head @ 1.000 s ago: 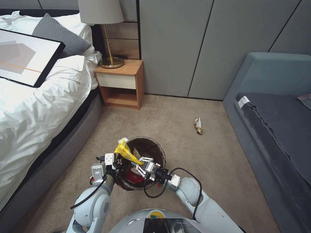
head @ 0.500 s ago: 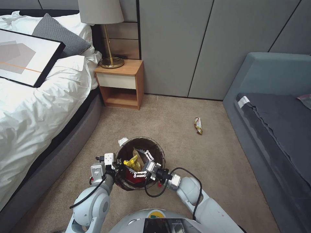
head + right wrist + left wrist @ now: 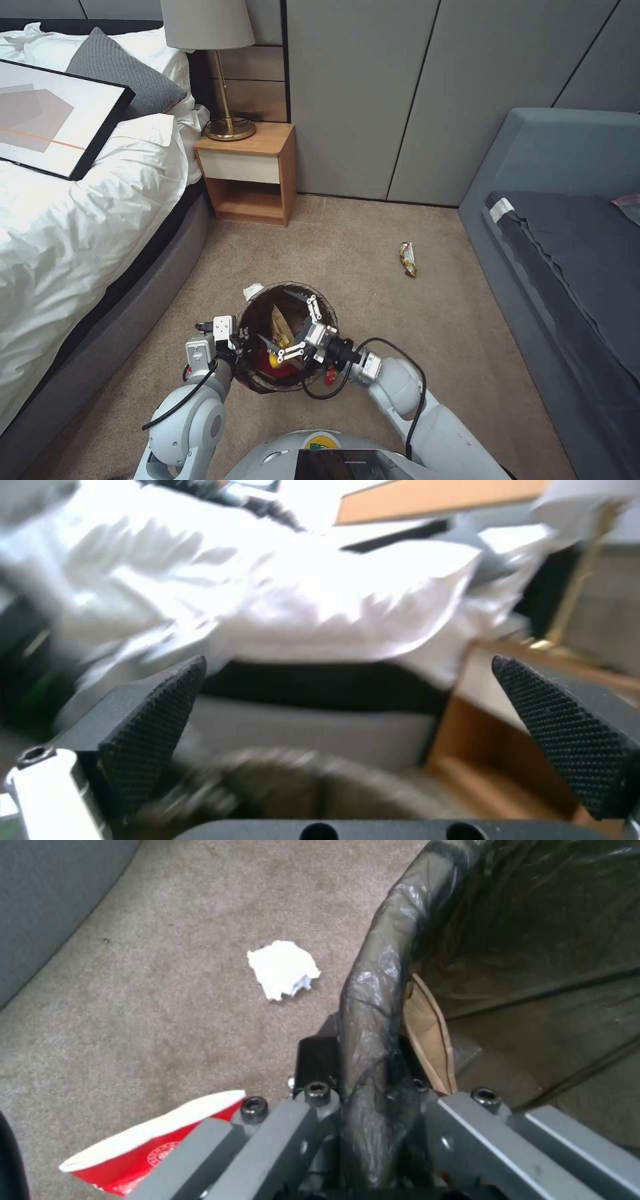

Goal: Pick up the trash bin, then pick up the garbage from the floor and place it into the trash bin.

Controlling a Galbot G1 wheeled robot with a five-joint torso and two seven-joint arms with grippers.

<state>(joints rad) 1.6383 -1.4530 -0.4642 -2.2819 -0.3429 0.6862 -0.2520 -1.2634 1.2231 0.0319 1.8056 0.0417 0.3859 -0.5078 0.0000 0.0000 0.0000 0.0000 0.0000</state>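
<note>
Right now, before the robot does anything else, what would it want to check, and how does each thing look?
1. Bin held: ok. The left gripper is clamped over the lined rim of the trash bin.
2. Right gripper empty: ok. Its fingers stand wide apart above the bin's mouth, nothing between the pads.
3. Yellow wrapper inside the bin: ok. It lies among the rubbish at the bottom.
4. Floor cleared: not ok. A white tissue wad, a red-and-white paper cup and a snack wrapper lie on the carpet.
5. Room left in the bin: cannot tell.
</note>
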